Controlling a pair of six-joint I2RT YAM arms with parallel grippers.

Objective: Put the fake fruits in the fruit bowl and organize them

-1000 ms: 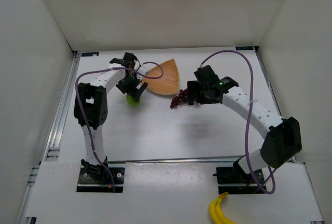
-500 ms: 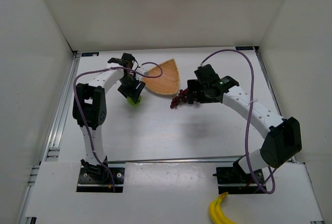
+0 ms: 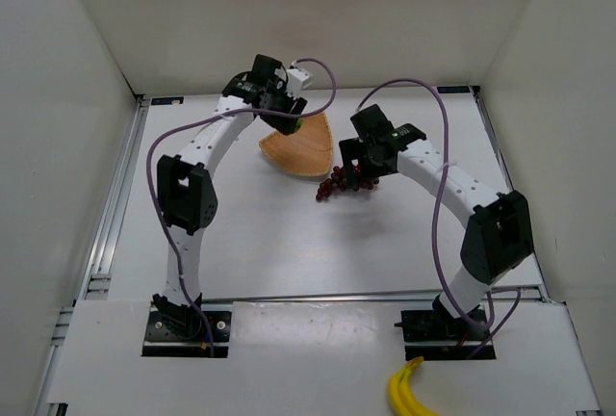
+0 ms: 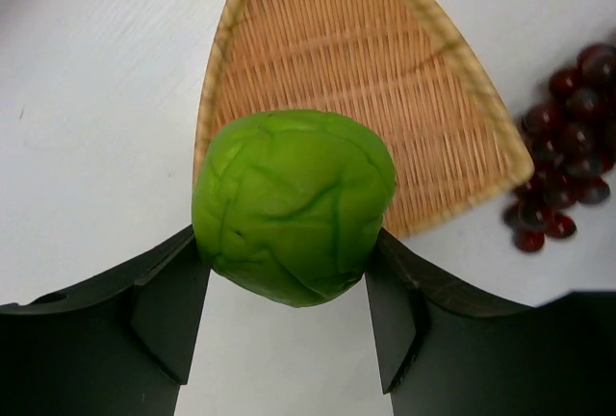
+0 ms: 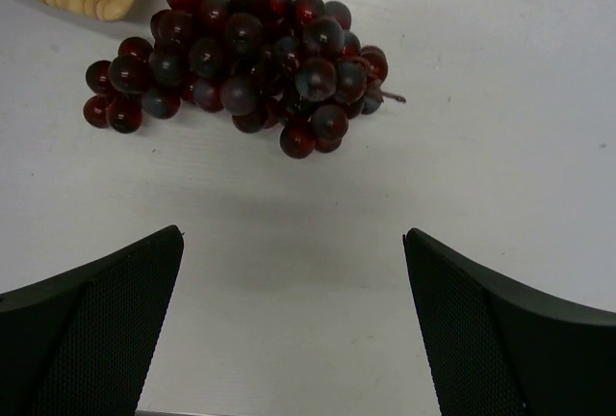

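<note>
While the left gripper (image 4: 287,257) clamps a green fruit (image 4: 294,206) between its two fingers, the fruit hangs above the left edge of the woven basket (image 4: 332,60), whose bare weave stretches away ahead of the fingertips and slightly to their right. A release here would probably land the fruit close to the rim, so a short reach forward toward the basket's middle looks the safer course. Just off the basket's right rim, on the white table (image 3: 289,243), lies a bunch of dark red grapes (image 5: 241,50), close to the wicker, though whether it touches cannot be made out. Its long axis runs side to side across the right wrist camera's view, roughly in line with the span between the fingers of the right gripper (image 5: 294,243). That gripper stands wide open and empty, the bunch lying ahead of its fingertips rather than between them. The right arm is plainly the nearer of the two to the grapes, and the pick turns on that: the gripper would need to go forward and down over the bunch. Since the jaws would meet along its length, a turn of the wrist to take the narrower middle may hold better.
</note>
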